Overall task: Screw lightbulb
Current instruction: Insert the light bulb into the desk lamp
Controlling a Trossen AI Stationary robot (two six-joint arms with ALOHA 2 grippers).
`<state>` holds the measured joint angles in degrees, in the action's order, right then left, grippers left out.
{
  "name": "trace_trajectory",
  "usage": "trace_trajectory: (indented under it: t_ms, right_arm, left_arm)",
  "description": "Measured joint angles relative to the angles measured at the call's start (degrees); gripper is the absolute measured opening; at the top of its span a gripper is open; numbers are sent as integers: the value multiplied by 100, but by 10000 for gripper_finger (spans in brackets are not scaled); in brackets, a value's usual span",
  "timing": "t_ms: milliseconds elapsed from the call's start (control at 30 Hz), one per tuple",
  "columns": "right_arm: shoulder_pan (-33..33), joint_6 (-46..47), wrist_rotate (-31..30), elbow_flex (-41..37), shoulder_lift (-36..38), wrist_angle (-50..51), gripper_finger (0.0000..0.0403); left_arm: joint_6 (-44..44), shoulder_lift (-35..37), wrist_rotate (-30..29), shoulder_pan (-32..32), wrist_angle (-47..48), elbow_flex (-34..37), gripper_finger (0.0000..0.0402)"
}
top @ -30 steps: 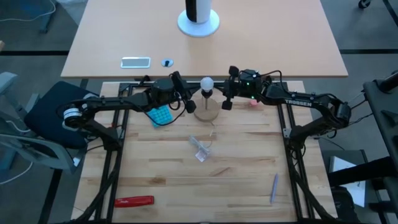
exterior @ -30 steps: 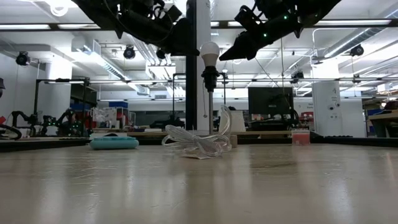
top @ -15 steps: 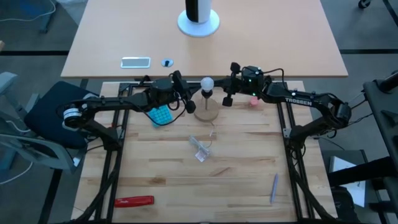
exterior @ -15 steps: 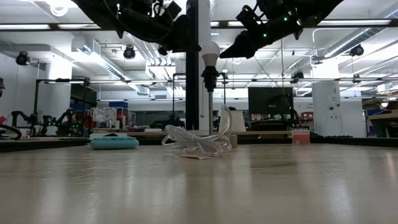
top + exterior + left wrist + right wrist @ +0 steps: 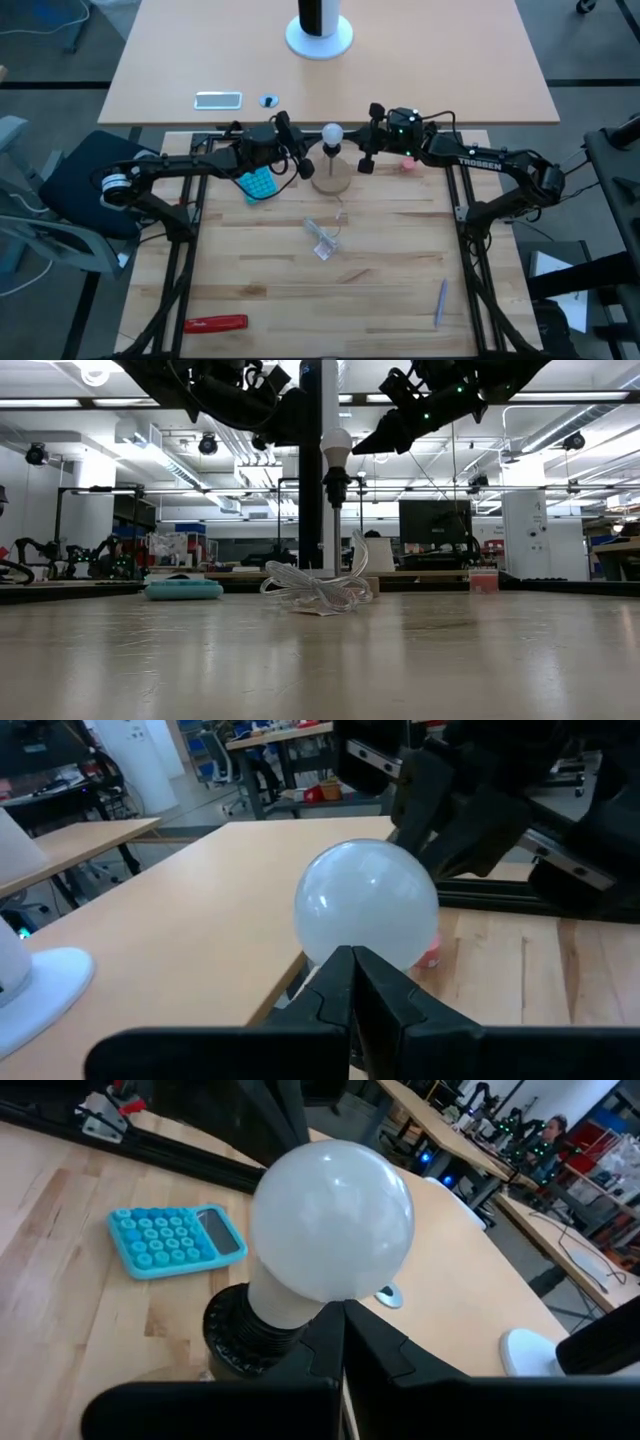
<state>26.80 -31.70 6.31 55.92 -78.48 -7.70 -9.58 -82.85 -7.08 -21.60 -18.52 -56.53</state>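
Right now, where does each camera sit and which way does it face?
High: overhead, angled down; both arms flank the lightbulb.
Low: tabletop level, facing the room; arms overhead.
Left wrist: past the shut left end effector at the bulb.
Right wrist: past the shut right end effector at the bulb, calculator behind.
All four share the bulb.

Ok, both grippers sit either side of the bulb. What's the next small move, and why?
Probably open the right gripper and ease it around the bulb. The bulb stands upright in the socket, but the right and left gripper are both shut beside it, holding nothing, so neither can turn it. Whether it is fully screwed in cannot be seen.
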Motion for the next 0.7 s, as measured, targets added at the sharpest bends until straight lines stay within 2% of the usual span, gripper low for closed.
trace_trajectory:
  t_ms: [700]
  right_arm:
    - [-111, -9, 153, 0, 2, 51, 0]
  left_arm:
    - [111, -2, -10, -53, 50, 0, 0]
